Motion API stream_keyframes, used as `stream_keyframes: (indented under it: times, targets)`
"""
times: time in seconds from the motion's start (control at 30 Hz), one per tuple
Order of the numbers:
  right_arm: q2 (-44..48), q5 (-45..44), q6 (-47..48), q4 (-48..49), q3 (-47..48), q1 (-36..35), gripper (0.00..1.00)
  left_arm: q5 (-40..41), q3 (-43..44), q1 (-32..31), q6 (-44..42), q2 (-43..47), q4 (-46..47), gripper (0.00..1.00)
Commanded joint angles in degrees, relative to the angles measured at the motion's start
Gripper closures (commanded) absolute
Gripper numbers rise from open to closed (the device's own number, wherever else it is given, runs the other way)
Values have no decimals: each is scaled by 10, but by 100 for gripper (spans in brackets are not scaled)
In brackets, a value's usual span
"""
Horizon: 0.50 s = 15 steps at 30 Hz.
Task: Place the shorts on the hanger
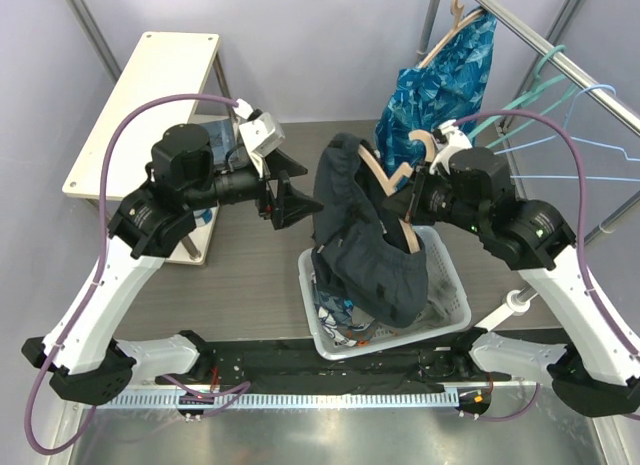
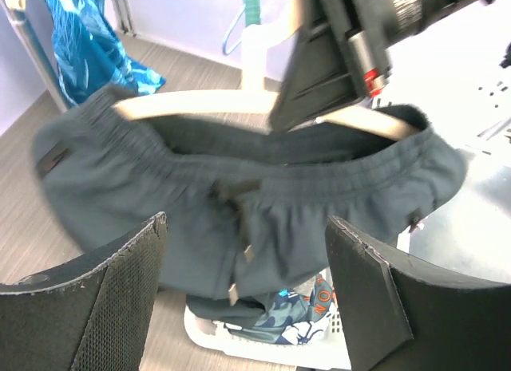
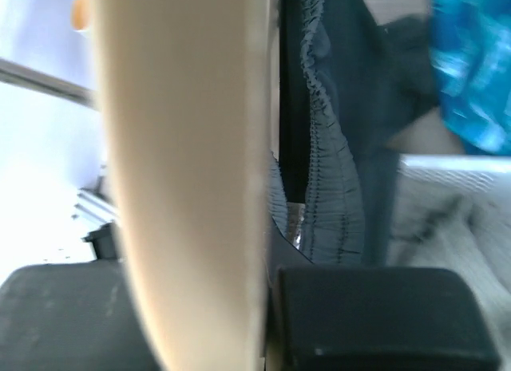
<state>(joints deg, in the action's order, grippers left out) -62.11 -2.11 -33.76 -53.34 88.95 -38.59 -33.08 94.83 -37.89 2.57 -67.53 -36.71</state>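
Since the waistband [image 2: 319, 175] of the dark drawstring shorts [image 1: 365, 255] is already stretched over what appear to be both arms of the beige wooden hanger [image 1: 373, 168], the task is judged nearly done. The hanger is pinched tight in the right gripper [image 1: 418, 197] and held above the white laundry basket [image 1: 455, 295]. The left gripper [image 1: 290, 200] is spread wide, just beside the shorts and apart from them. Only straightening and release seem left.

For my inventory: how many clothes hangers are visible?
4: beige hanger in the right gripper; wooden hanger under the leaf garment on the rail; teal hanger and wire hanger beside it. Others may be hidden.
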Motion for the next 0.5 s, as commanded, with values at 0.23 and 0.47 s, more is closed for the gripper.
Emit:
stream_keyframes:
  times: [0.23,0.47]
  targets:
    - [172,-62,78,-98,-3,59,99,6,-40,-3,0,7,29,21]
    - [185,-126,55,-152,40,123,99,11,-22,-3,-20,-10,6,21]
